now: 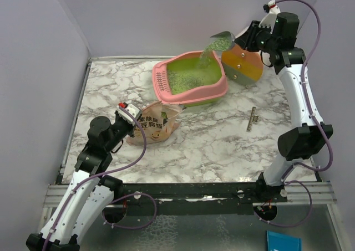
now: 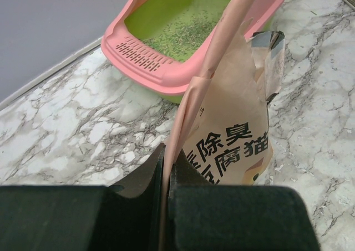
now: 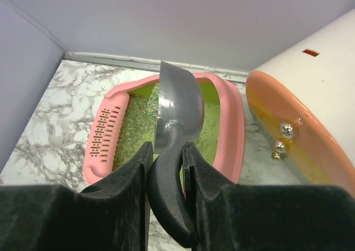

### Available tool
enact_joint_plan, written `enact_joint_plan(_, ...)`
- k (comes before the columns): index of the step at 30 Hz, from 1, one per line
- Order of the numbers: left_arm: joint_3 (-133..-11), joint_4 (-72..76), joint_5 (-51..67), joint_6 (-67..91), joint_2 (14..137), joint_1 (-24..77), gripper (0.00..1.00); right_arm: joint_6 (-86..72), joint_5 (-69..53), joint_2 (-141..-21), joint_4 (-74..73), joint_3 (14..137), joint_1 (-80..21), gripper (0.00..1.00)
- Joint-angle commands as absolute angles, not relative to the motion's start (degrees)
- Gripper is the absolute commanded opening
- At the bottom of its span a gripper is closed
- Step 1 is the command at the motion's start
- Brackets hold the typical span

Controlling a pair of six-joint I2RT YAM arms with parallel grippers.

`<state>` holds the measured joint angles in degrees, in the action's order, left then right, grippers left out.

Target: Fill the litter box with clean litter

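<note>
The pink litter box (image 1: 190, 96) (image 2: 161, 76) (image 3: 236, 129) with its green inside sits at the back middle of the table. Clean litter (image 1: 183, 80) (image 3: 136, 130) lies on its floor, and more streams down from the tilted grey metal scoop (image 1: 222, 40) (image 3: 178, 111). My right gripper (image 1: 256, 37) (image 3: 166, 157) is shut on the scoop's dark handle above the box's right rim. In front of the box stands the tan litter pouch (image 1: 155, 123) (image 2: 233, 134). My left gripper (image 1: 128, 117) (image 2: 166, 165) is shut on its pink top edge.
A white-orange-yellow round drawer cabinet (image 1: 244, 62) (image 3: 302, 123) stands right of the box, close to the right arm. A small dark strip (image 1: 253, 118) lies on the marble at right. Purple walls close in the back and both sides.
</note>
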<state>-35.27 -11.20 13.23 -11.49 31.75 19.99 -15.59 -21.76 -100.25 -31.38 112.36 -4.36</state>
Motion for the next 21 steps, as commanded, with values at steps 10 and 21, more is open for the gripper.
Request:
enact_joint_plan(10,-39.32,-6.09,17.04,-10.51,31.59,20.03,0.0,-4.68,-21.35,-92.82,-27.36,110.09,-4.91,0.01)
enact_joint_plan(21,-40.46,-7.68,17.31,-11.27,32.03,20.04,0.0,9.11,-10.87,-93.77,-29.52,111.06,-14.4,0.01)
